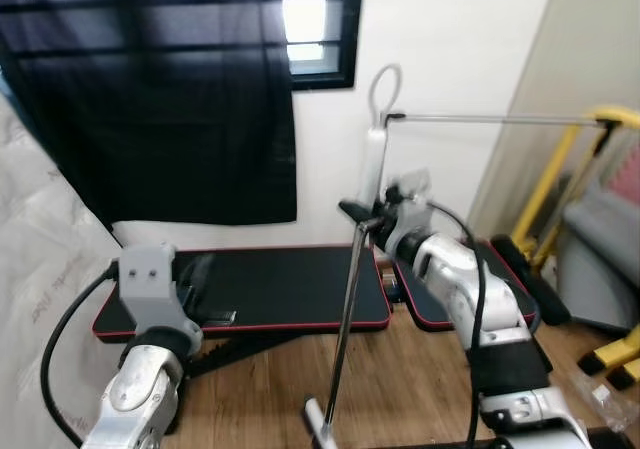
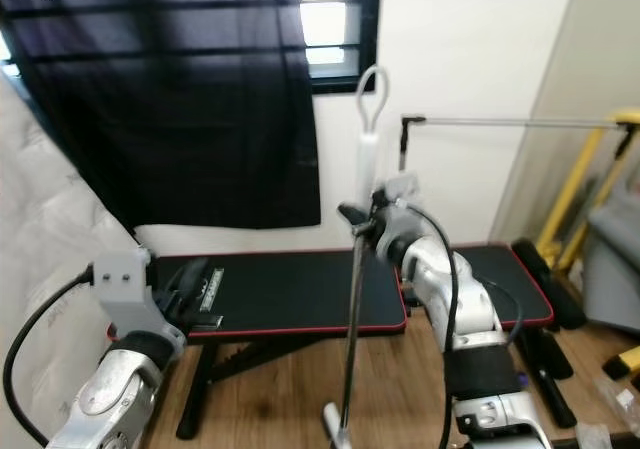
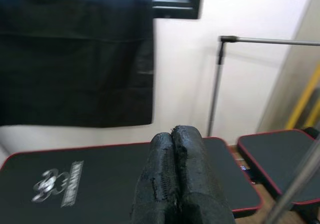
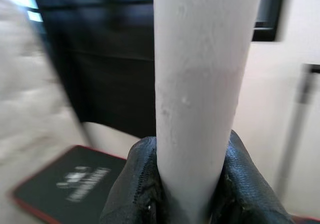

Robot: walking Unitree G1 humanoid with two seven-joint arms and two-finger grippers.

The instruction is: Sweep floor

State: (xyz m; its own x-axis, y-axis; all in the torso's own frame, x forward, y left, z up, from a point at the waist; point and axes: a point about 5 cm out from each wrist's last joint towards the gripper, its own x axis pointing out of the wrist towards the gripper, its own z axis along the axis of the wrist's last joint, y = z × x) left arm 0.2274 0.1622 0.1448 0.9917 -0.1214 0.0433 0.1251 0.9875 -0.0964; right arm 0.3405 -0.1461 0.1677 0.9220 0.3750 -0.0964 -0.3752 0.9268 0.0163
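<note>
I hold a broom upright in front of me. Its white handle (image 1: 372,159) ends in a loop at the top, and a thin metal shaft (image 1: 345,339) runs down to the wooden floor (image 1: 410,379). My right gripper (image 1: 362,214) is shut on the broom where the handle meets the shaft. The right wrist view shows the white handle (image 4: 200,84) clamped between the black fingers (image 4: 132,184). My left gripper (image 3: 173,134) is shut with nothing in it, held low on my left over the bench.
A black weight bench (image 1: 280,289) with red trim stands across my path, with a second pad (image 1: 505,269) to its right. A dark curtain (image 1: 160,99) hangs behind it. A metal rail (image 1: 490,120) and yellow frame (image 1: 555,184) are at the right, and plastic-wrapped white bulk (image 1: 40,249) at the left.
</note>
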